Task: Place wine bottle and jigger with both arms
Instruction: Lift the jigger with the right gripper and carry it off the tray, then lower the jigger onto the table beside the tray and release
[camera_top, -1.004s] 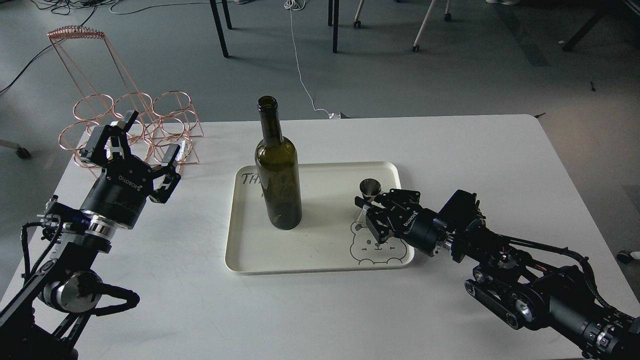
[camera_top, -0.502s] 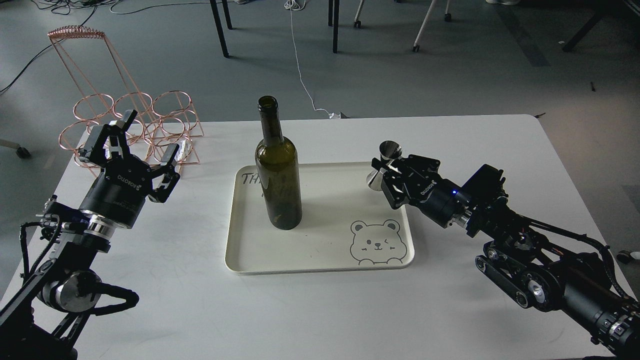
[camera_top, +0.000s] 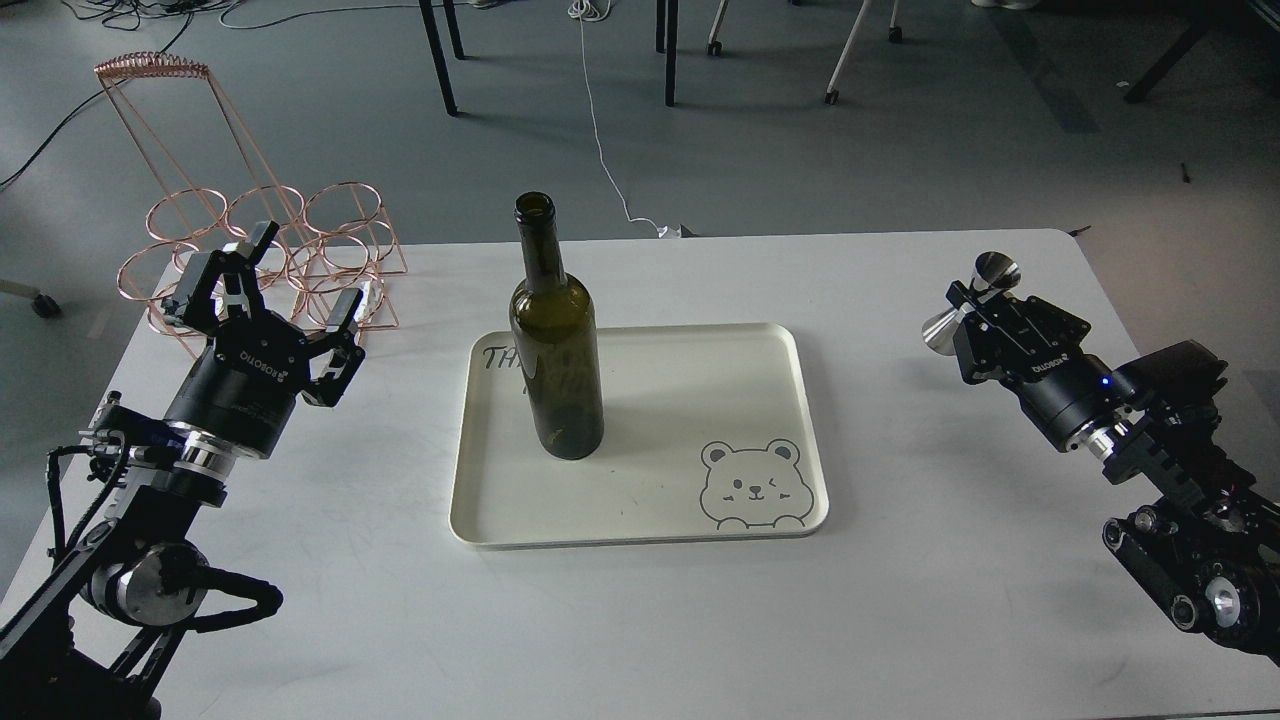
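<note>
The dark olive-green wine bottle (camera_top: 555, 340) stands upright on the left part of the cream tray (camera_top: 780, 345) in the middle of the white table. My right gripper (camera_top: 975, 310) is shut on the shiny steel jigger (camera_top: 968, 303), holding it tilted above the table's right side, well right of the tray. My left gripper (camera_top: 265, 300) is open and empty above the table's left side, left of the bottle and apart from it.
A copper wire bottle rack (camera_top: 255, 240) stands at the table's back left, just behind my left gripper. The tray carries a bear drawing (camera_top: 752, 485) at its front right. Chair and table legs stand on the floor beyond the table.
My right gripper lifted the jigger off the tray's right side and carried it right and back, over the table's right part. The left arm and the bottle stayed put.
</note>
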